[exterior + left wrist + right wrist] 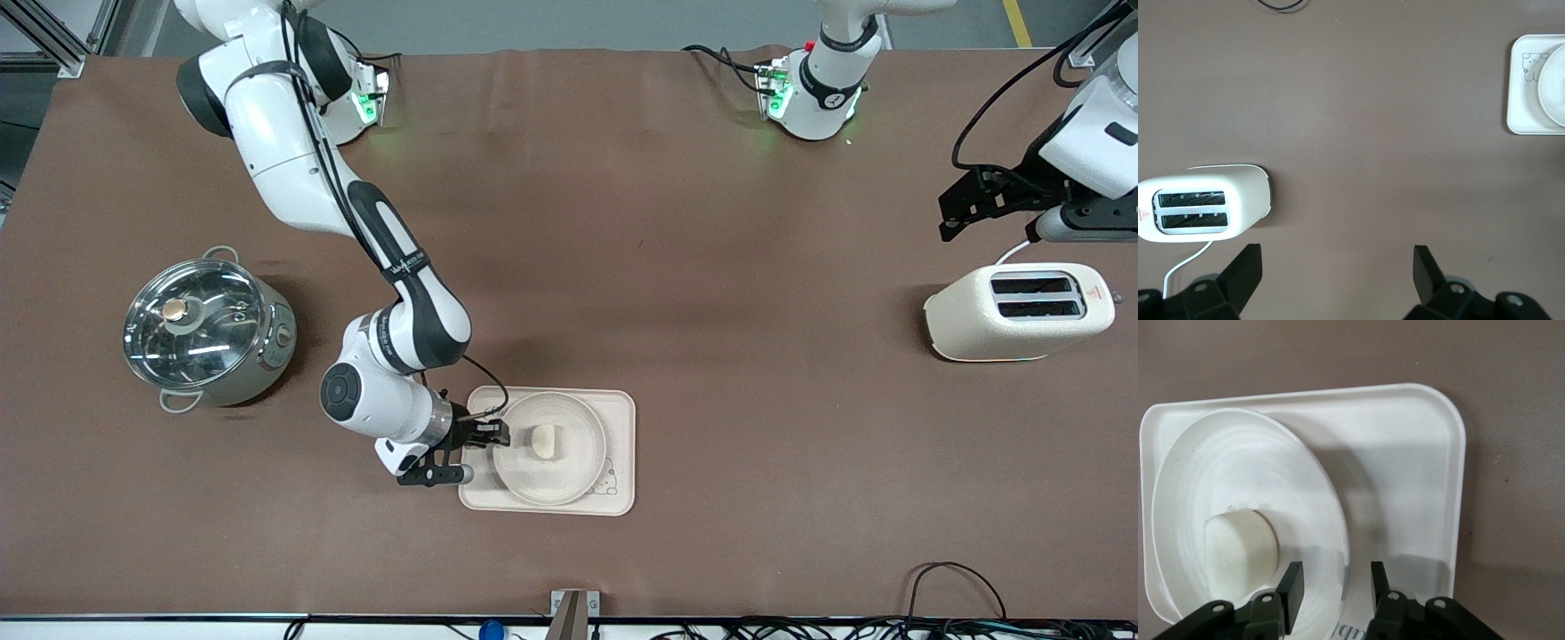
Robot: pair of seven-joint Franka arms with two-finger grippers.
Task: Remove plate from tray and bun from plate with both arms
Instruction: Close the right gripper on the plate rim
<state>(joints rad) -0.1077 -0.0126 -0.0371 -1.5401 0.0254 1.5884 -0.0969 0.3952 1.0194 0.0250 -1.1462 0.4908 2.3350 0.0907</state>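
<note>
Front view: the right gripper (492,435) straddles the rim of the plate (569,476), which lies on the tray (622,444) carrying the bun (543,441). Left wrist view: the left gripper (1338,270) waits open above the bench (1358,120) near a toaster (1201,203). Right wrist view: the fingers (1291,590), not yet clamped, bracket the rim; the grip should seat squarely, then lift level so the bun stays put.

Counter (622,222) covering: matt brown, faintly creased sheet. Plate (569,476), tray (618,418) and toaster (960,320): matt cream, finely speckled. Pot (258,373): smooth grey-green coating under a glossy glass lid (191,324).

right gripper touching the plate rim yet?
Cannot tell. In the right wrist view the right gripper straddles the plate rim with its fingers close on either side, but no contact or gap shows plainly.
</note>
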